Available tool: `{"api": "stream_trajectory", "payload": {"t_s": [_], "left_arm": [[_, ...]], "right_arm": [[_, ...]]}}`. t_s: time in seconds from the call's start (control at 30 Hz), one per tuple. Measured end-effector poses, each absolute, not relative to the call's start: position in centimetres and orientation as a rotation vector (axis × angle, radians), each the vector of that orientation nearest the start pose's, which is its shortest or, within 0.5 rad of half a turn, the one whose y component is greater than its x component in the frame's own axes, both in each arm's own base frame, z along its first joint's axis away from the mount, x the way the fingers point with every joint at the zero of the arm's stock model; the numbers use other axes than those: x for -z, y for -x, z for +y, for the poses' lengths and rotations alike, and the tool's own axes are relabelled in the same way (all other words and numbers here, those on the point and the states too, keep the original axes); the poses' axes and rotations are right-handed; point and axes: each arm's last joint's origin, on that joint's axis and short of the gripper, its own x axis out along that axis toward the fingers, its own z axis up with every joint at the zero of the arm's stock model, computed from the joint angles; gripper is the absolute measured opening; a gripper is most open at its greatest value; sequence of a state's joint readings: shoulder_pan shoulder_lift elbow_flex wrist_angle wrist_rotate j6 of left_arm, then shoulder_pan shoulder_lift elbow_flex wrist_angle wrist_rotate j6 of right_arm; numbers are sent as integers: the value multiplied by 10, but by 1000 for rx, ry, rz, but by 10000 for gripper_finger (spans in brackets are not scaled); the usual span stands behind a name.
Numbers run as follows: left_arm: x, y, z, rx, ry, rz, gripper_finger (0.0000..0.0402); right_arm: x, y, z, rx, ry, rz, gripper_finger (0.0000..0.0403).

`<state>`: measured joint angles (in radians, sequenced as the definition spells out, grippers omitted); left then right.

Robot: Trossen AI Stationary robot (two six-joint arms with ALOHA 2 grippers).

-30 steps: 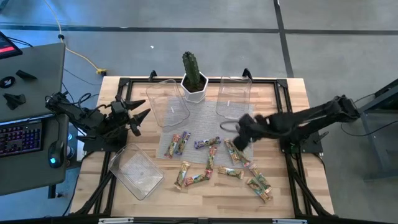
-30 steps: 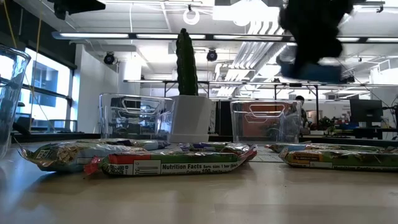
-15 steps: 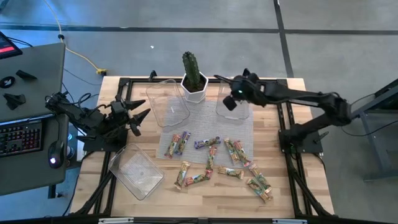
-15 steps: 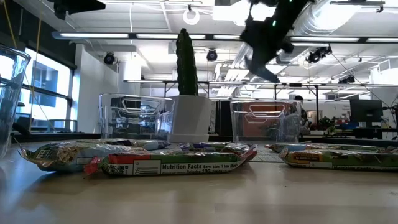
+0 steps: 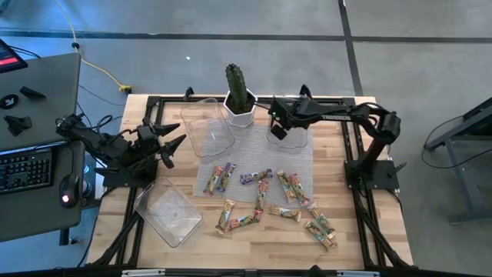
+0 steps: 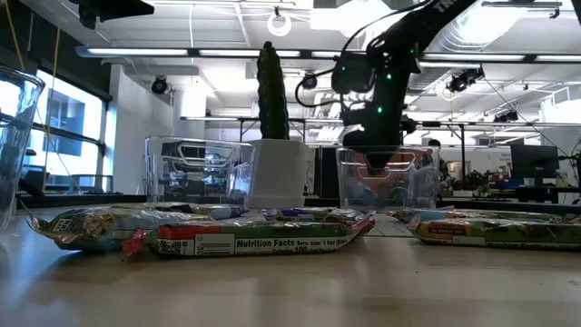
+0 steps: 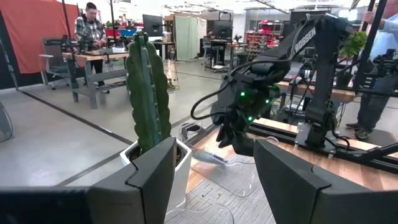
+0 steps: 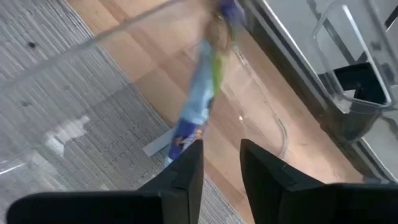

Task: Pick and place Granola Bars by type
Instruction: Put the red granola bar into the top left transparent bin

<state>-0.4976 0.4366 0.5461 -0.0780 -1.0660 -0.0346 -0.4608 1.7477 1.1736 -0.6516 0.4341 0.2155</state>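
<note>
Several shiny wrapped granola bars point(image 5: 261, 196) lie flat on a grey mat and the wood near the table's middle; the low view shows them close up point(image 6: 245, 238). My right gripper point(image 5: 278, 129) reaches into the far right clear tub point(image 5: 290, 121), open a little point(image 8: 221, 163). A blue-purple bar point(image 8: 200, 102) stands slantwise just past its fingertips, over the tub's floor. Its near end is beside one finger, and nothing lies in the gap. My left gripper point(image 5: 175, 146) waits open at the table's left edge point(image 7: 214, 174). My right gripper: the gap between the fingers is bare. The bar's near end point(image 8: 180, 142) lies right beside one fingertip point(image 8: 191, 155), and I cannot tell whether they touch.
A cactus in a white pot point(image 5: 240, 100) stands at the far edge between two clear tubs, the left one point(image 5: 206, 127) tilted. A third tub point(image 5: 169, 215) lies near the left front corner. Dark frame rails run along the table's edges.
My right gripper, carrying a blue-purple bar, rose from over the scattered bars and swung toward the table's far edge. It then came down into the far right tub. The bar now shows past its fingertips, blurred.
</note>
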Motion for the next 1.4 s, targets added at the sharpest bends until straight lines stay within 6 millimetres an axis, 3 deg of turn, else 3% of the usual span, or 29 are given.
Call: {"api": "stream_trajectory", "payload": {"t_s": [0.13,0.23,0.37,0.57,0.7,1.0,1.2,1.4], "left_arm": [[-304,-99,-25,-567,55,-32,211],[-304,-100,-25,-566,54,-32,211],[-304,-100,-25,-566,56,-34,211],[-307,-100,-26,-547,76,-56,211],[-307,-100,-27,-493,42,-44,211],[-310,-117,-41,-276,112,-79,211],[-307,-131,-47,-319,-37,-47,211],[-315,-133,-49,-293,-106,-67,211]], "right_arm": [[-193,-296,-162,896,-170,1181,101],[-207,-295,-162,881,-155,1173,105],[-250,-298,-152,851,-137,1127,106],[-323,-297,-119,735,-57,1041,106],[-351,-290,-96,638,-44,946,107],[-362,-281,-65,264,87,975,108],[-359,-290,-53,259,83,961,104],[-355,-294,-41,165,61,974,100]]}}
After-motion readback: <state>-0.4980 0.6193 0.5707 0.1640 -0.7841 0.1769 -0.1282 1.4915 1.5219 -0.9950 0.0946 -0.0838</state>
